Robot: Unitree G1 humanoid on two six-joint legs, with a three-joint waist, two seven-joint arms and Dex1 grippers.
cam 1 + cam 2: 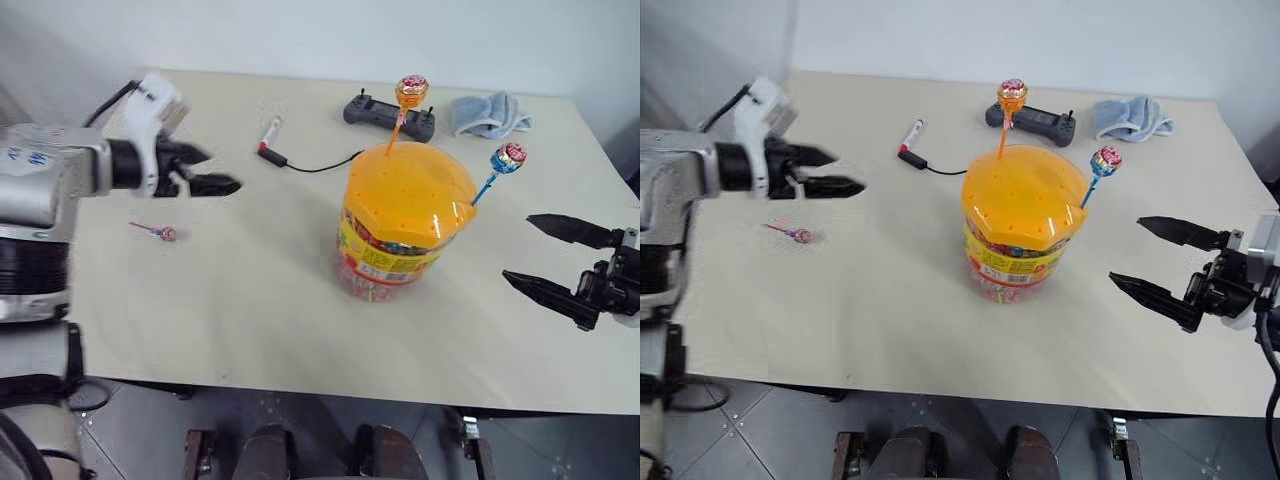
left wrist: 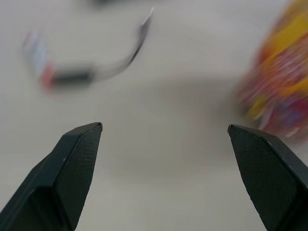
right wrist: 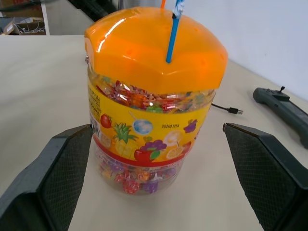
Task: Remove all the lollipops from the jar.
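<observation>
Head camera, both eyes: the jar [image 1: 400, 225] stood upright near the middle of the pale table [image 1: 250, 310], with bare surface all around it and well clear of every table edge. Its orange domed lid [image 1: 408, 190] was on. Two lollipops were stuck in the lid: an orange-stick lollipop [image 1: 410, 92] at the far side and a blue-stick lollipop [image 1: 508, 158] at the robot's right side. A third, pink-stick lollipop [image 1: 160, 232] lay flat on the table, well to the left of the jar. The left gripper [image 1: 205, 170] hung above the table beyond that lollipop, jaws apart and empty. The right gripper [image 1: 545, 258] was level, right of the jar, jaws wide and empty. A marker pen [image 1: 270, 132], black cable [image 1: 315, 165], controller [image 1: 388, 113] and blue cloth [image 1: 490, 113] lay along the far side.

Left wrist view: its fingers [image 2: 72, 163] stood wide apart over bare table, nothing between them.

Right wrist view: the jar sat framed between the wide fingers [image 3: 62, 168], touching neither. Wrapped candies filled it behind the fruit label [image 3: 144, 137].
</observation>
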